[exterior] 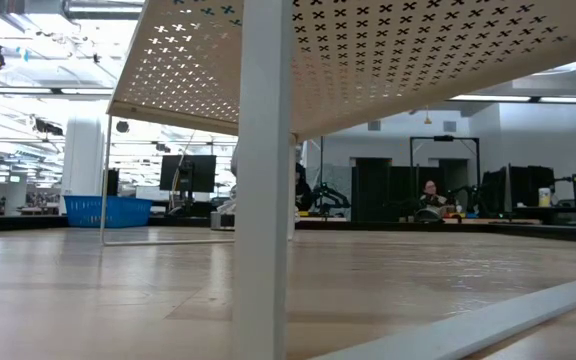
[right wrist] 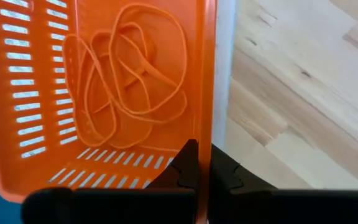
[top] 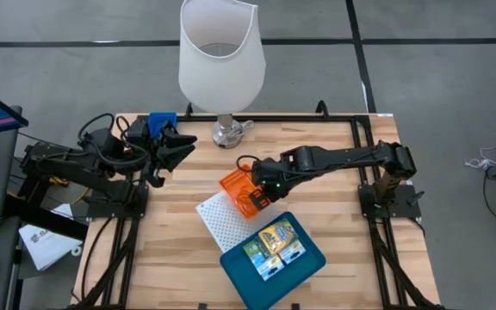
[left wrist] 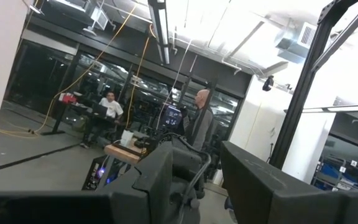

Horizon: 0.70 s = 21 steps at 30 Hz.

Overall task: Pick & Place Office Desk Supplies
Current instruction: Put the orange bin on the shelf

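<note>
An orange slotted basket [top: 238,189] sits over a white perforated stand [top: 216,220] at the table's middle. Several orange rubber bands [right wrist: 129,74] lie inside it. My right gripper [top: 263,186] reaches in from the right and is shut on the basket [right wrist: 104,93]. A blue tray [top: 310,263] at the near middle holds small colourful printed boxes [top: 275,244]. My left gripper [top: 177,148] is open and empty at the far left, raised and facing the room [left wrist: 213,186]. My right gripper pinches the basket's side wall at its rim [right wrist: 207,134], one finger inside [right wrist: 188,163] and one outside [right wrist: 227,169]. The fingers come from the table's right side, slanting down. I cannot tell whether the basket rests on the white stand or is lifted off it.
A big white lamp [top: 222,60] stands at the far edge, with a blue block [top: 163,122] to its left. The low view looks out from under the white perforated stand [exterior: 368,50] and past its leg [exterior: 264,200]. People show in the room beyond [left wrist: 201,118].
</note>
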Motion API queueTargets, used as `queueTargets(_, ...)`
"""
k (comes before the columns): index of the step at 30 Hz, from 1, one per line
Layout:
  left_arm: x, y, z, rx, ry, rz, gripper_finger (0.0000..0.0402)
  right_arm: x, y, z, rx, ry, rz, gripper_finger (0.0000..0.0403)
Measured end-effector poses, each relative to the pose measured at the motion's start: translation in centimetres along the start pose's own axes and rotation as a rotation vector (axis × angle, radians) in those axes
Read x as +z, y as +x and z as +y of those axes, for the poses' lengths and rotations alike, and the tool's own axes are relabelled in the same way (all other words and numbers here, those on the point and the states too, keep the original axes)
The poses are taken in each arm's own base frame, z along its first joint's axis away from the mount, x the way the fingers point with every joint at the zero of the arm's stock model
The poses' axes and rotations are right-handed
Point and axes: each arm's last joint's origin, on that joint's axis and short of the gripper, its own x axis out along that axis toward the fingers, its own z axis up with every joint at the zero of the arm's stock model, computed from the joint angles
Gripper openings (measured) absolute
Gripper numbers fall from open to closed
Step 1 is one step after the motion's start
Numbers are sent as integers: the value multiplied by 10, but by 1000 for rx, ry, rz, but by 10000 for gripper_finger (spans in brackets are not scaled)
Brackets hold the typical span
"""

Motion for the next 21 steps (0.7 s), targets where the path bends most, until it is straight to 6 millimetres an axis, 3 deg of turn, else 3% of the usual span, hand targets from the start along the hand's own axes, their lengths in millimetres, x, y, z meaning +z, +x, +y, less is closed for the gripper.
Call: queueTargets(21,0,0,0,6,0,-1,131,-11,9,4,8,-5,32,0)
